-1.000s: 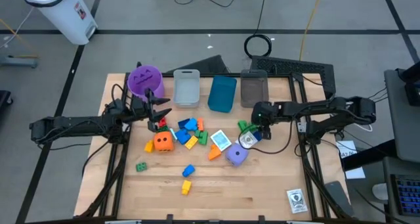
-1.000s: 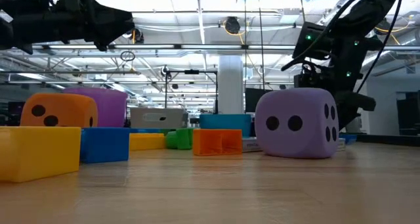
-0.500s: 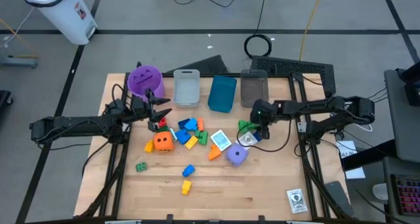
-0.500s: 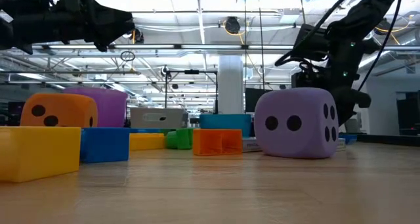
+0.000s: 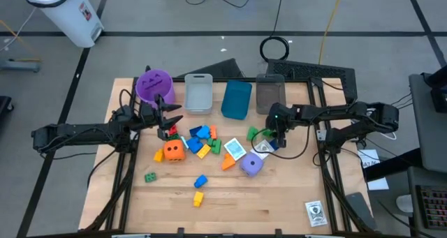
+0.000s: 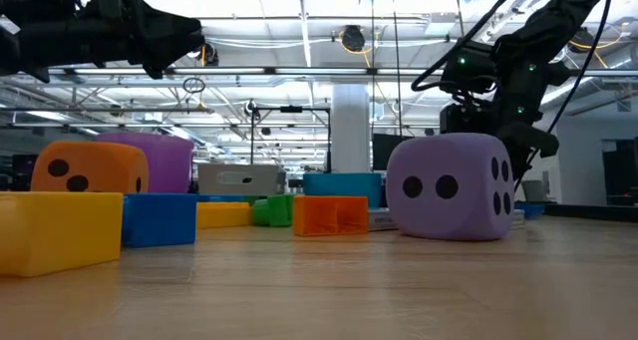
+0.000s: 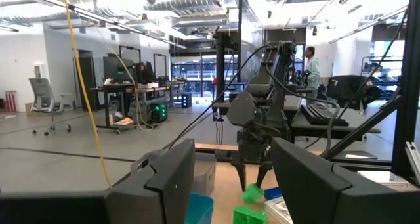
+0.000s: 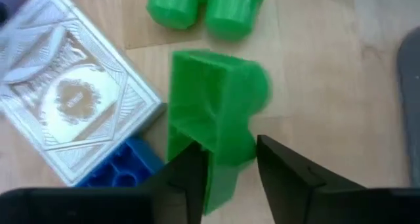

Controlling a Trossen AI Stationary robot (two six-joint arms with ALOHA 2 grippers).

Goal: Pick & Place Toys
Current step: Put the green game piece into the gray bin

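Toys lie mid-table: an orange die point(image 5: 174, 151), a purple die point(image 5: 252, 165), a printed card box and several small bricks point(image 5: 201, 138). My right gripper point(image 5: 269, 138) slants down beside the printed card box, shut on a green brick point(image 8: 213, 106). Another green brick point(image 8: 203, 7) rests on the wood just beyond it. My left gripper point(image 5: 170, 119) hangs open above the table near the purple cup point(image 5: 154, 84), nothing between its fingers point(image 7: 170, 181). My right gripper pinches the green brick between its two fingers, by the end nearest the wrist point(image 8: 224, 152). The fingers come from above, slanting down toward the table's left. In the left wrist view the brick point(image 7: 253, 193) sits at the fingertips; whether it is clear of the wood, I cannot tell.
Three bins stand in a row at the far edge: grey point(image 5: 198, 93), blue point(image 5: 236, 98) and clear point(image 5: 270, 93). A blue brick point(image 8: 125, 165) lies against the printed card box. Loose bricks point(image 5: 198, 189) and a card packet point(image 5: 316, 211) lie toward the near edge.
My right gripper has turned at the wrist over the green bricks and swung a little toward the table's left. The green brick beside it has shifted slightly the same way.
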